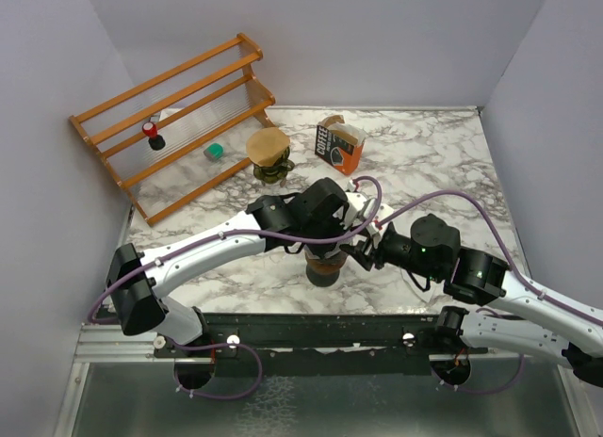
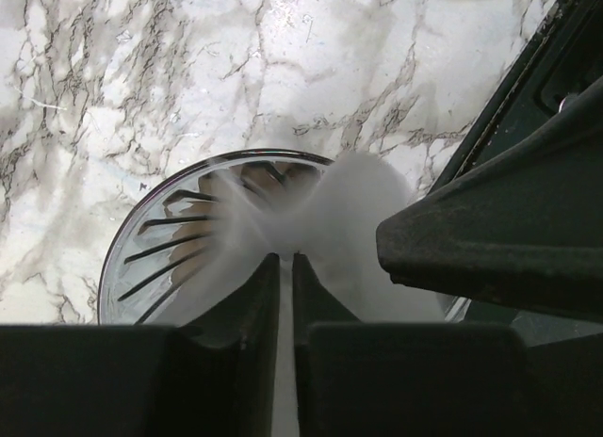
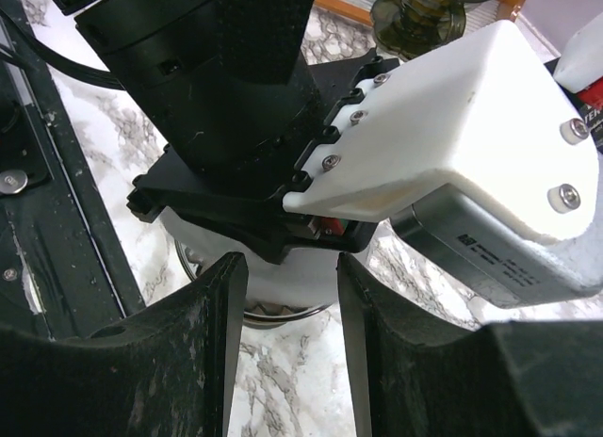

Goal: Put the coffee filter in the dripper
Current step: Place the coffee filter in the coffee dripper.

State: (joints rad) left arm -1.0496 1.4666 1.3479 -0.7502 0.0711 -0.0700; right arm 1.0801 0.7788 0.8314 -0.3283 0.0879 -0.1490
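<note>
On the grey-veined white marble tabletop (image 1: 443,164), the left gripper (image 2: 285,267) pinches a white paper coffee filter (image 2: 349,220) (creased at the pinch) over the clear ribbed glass dripper (image 2: 165,239); the right gripper (image 3: 292,267) hangs spread just beside

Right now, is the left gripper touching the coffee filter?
Touching. Left wrist view: the left gripper is shut, pinching the white coffee filter over the glass dripper.

Marble table (image 1: 424,164) with coffee gear standing on it.
A wooden rack (image 1: 179,107) stands back left, a dark green stand (image 1: 272,167) and a coffee box (image 1: 337,145) beside it, and a glass dripper (image 2: 160,239) near the front.
</note>
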